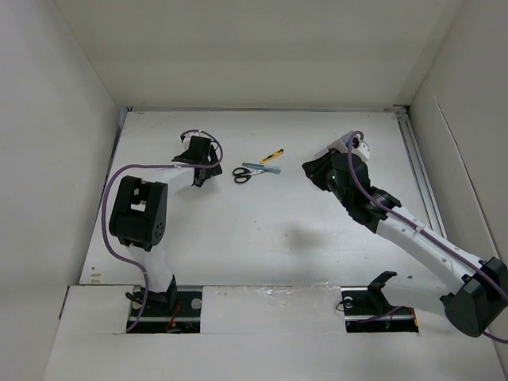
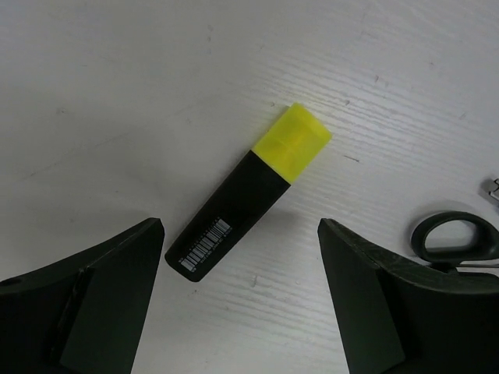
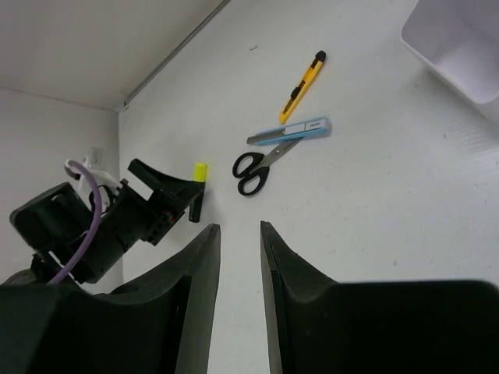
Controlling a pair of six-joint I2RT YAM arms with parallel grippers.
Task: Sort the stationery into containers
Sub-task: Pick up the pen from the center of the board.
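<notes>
Four loose pieces of stationery lie on the white table [image 1: 270, 238]: one pair of black-handled scissors [image 3: 253, 166], one slim yellow-and-black cutter [image 3: 304, 80], one flat blue-and-grey piece [image 3: 292, 131] against the scissor blades, too small to identify, and one black marker [image 2: 234, 210] with a blocky yellow cap and a barcode label. One white thin-walled box [image 3: 456, 39] sits at the upper right of the right wrist view, cut off by the frame, with part of its inside in view. In the top view the right arm covers most of it. The left gripper [image 1: 206, 173] hangs over the marker, its matte black jaws spread wide on either side. The right gripper [image 3: 239, 234] shows only a thin slit between its jaws, with nothing in it.
</notes>
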